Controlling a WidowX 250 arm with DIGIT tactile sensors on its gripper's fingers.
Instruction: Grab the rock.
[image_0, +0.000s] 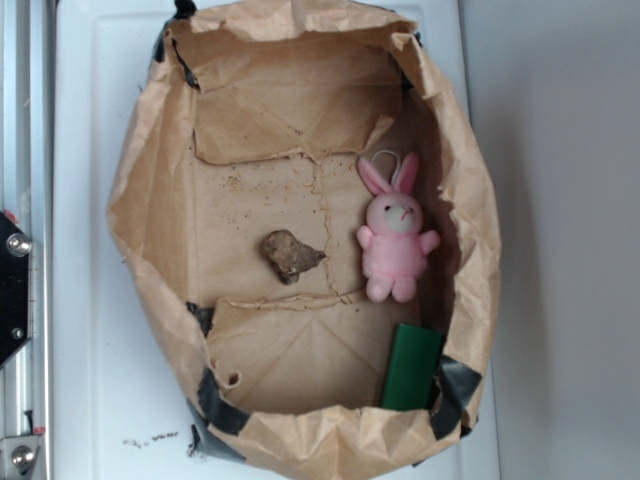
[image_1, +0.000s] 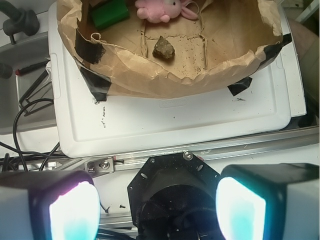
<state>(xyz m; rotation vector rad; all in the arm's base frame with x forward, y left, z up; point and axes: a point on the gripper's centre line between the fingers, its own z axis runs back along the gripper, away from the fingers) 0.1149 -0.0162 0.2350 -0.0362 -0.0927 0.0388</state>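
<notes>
Exterior view looks down into a paper bag (image_0: 140, 200) on a white tray (image_0: 80, 330), where the rock (image_0: 291, 255) lies near the middle of the bag's floor, left of the pink bunny (image_0: 394, 235) and apart from it, with the green block (image_0: 411, 367) leaning at the bag's lower right corner. Wrist view shows the gripper (image_1: 157, 202) released, its two fingers (image_1: 72, 210) spread wide and holding nothing, well back from the bag over the tray's metal rail (image_1: 200, 147), the rock (image_1: 163, 48) far ahead of it.
</notes>
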